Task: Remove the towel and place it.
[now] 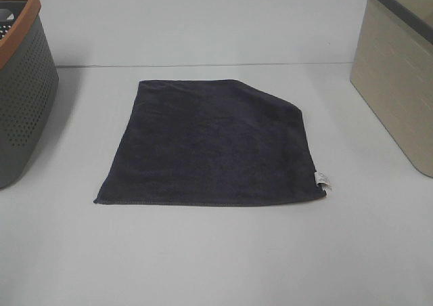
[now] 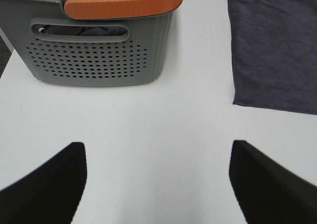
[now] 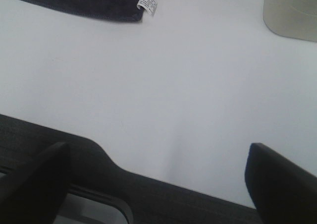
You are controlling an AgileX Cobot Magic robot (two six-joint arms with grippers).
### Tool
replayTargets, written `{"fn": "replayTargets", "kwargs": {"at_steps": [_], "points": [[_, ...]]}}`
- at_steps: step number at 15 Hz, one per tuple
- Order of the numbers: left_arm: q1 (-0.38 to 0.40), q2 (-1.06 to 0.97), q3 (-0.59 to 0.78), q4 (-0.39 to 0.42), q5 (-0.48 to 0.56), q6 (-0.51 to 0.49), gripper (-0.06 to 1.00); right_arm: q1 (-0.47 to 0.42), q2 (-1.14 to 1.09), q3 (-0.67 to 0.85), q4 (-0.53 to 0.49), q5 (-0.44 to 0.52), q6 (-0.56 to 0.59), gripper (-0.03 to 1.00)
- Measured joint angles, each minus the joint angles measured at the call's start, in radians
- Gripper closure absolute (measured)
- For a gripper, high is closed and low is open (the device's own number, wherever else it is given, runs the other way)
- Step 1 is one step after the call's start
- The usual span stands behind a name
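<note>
Holding blue and brown cloth: grey basket; towel flat on table; both grippers wide open, empty.

The towel was laid flat on the table, between a basket at left and a bin at right.

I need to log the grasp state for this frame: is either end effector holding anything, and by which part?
Nothing is held. The left end effector and right end effector are both open over bare table, and the towel lies flat, untouched.
</note>
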State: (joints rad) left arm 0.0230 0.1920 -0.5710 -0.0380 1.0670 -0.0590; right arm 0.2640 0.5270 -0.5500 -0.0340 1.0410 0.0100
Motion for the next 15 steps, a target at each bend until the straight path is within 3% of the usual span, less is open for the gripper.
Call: {"fn": "replayTargets", "kwargs": {"at_steps": [4, 8, 15], "points": [[0.0, -0.174, 0.053, -0.036, -0.009, 0.07, 0.21, 0.0, -0.268, 0.047, 0.049, 0.007, -0.032, 0.05], [0.0, -0.197, 0.054, -0.047, -0.008, 0.09, 0.21, 0.0, -0.44, 0.047, 0.067, 0.008, -0.047, 0.05], [0.0, -0.197, 0.06, -0.045, -0.015, 0.09, 0.21, 0.0, -0.531, 0.047, 0.08, 0.009, -0.054, 0.05]]}}
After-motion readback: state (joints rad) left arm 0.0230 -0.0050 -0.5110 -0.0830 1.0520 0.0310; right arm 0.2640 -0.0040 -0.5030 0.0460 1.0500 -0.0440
